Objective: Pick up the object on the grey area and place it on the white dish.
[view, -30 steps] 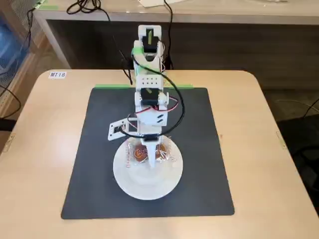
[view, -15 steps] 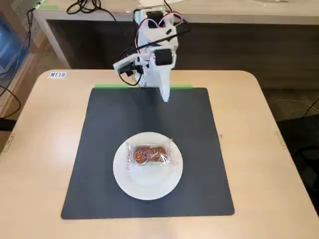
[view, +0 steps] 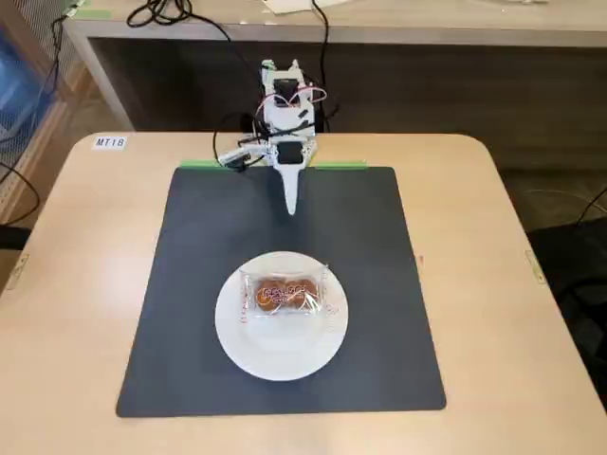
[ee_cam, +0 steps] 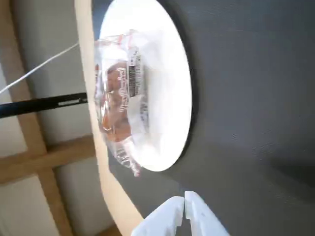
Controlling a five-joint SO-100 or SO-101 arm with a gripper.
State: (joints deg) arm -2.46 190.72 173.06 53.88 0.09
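Though tiny overhead, jaws shut close-up.

The arm [view: 285, 114] was built of white plastic parts, blocky around the joints and narrowing toward the front. Dark, nearly black motor faces showed between the white shells near its top. Thin red and white wires looped across the upper part, and a thicker black cable ran off behind it. A small white bracket [view: 239, 158] with a dark piece on it stuck out to the left in the fixed view. The jaws [ee_cam: 184, 206] were two smooth white tapered pieces, pressed together with only a thin seam between them in the wrist view.
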